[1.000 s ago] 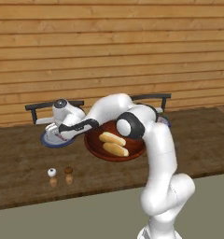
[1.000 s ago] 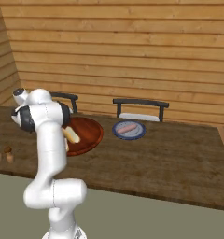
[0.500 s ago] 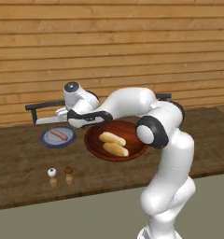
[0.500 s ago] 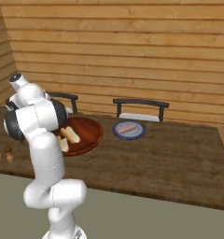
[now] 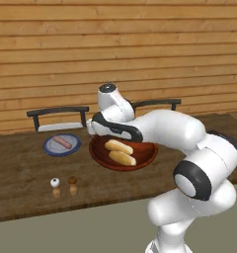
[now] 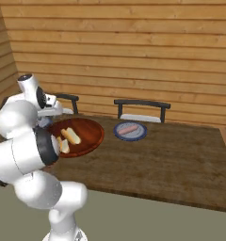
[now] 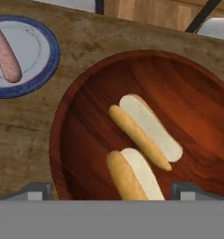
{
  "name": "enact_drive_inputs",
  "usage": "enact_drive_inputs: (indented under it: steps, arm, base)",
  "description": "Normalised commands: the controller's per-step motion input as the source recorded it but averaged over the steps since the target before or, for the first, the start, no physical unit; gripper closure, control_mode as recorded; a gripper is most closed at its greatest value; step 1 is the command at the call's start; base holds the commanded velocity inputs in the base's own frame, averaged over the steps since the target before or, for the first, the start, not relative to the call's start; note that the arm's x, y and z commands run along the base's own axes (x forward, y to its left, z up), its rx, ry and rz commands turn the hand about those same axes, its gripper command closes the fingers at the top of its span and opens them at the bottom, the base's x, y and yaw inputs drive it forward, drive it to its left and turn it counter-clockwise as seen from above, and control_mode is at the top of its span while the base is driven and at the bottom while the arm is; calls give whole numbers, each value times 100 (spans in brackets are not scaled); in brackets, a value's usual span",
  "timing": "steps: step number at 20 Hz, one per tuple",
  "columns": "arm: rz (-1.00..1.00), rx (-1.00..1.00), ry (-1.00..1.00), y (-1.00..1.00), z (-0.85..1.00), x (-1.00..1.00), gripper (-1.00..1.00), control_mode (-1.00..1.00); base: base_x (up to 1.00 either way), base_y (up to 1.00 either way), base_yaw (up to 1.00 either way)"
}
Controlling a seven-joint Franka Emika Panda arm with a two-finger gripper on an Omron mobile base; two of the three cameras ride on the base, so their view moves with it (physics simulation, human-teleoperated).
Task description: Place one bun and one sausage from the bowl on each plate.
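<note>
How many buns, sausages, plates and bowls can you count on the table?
Buns: 2, both in the bowl
Sausages: 2, one on each plate
Plates: 2, one on either side of the bowl
Bowl: 1
Total: 7

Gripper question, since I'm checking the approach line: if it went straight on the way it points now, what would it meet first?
Probably the nearer bun in the bowl: the gripper looks down into it with that bun between its fingertips, though depth is unclear.
</note>
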Motion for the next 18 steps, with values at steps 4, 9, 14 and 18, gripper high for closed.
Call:
enact_drive_inputs:
  steps: [4, 9, 14, 18]
  arm:
    - [-4, -2, 66, -100, 0, -25, -100, -100]
    - [1, -9, 42, -54, -12, 13, -100, -100]
    - [33, 5, -31, -9, -41, 53, -100, -100]
    - [10, 24, -24, -17, -59, 6, -100, -100]
  base:
    - [0, 0, 0]
    - [0, 0, 0]
    - [0, 0, 0]
    - [0, 0, 0]
